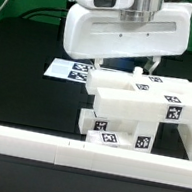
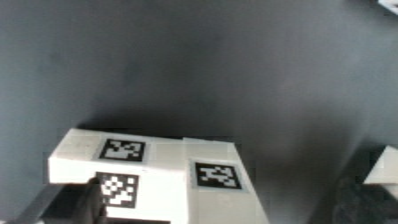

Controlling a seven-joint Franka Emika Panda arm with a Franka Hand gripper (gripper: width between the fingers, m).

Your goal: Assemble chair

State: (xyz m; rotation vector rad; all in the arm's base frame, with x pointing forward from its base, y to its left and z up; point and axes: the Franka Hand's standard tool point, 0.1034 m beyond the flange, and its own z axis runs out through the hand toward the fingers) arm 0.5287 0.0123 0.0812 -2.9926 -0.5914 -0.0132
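Hovering over glossy, chunky white chair blocks [image 1: 131, 115] — square-tagged, sharp-edged — the end effector [image 1: 123, 66] gapes wide, gripping nothing.

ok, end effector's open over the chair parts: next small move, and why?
Likely a short descent toward the tagged chair piece, shifting slightly to centre on it. The end effector hangs open and empty above it, and the wrist view shows that piece off-centre, not yet within its grasp.
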